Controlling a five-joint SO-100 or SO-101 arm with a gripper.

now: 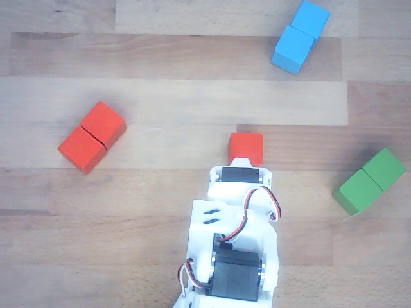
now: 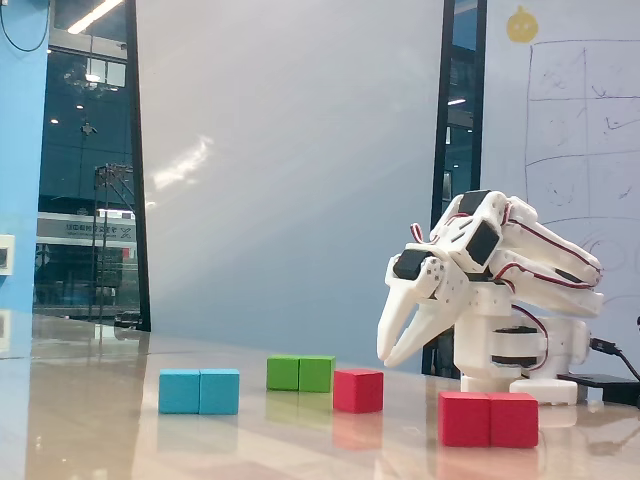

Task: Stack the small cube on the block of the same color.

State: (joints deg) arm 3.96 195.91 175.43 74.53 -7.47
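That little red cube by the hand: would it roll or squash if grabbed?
Probably neither. The little red cube has flat faces and sharp edges, so it should sit still or slide on the smooth table. It looks rigid, likely painted wood, so fairly light.

No legible txt — none.

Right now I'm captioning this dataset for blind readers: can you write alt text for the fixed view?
A white robot arm's gripper hangs closed above a wooden table, behind a small red cube. A long red block lies nearest the camera at right, a blue block at left, a green block further back.
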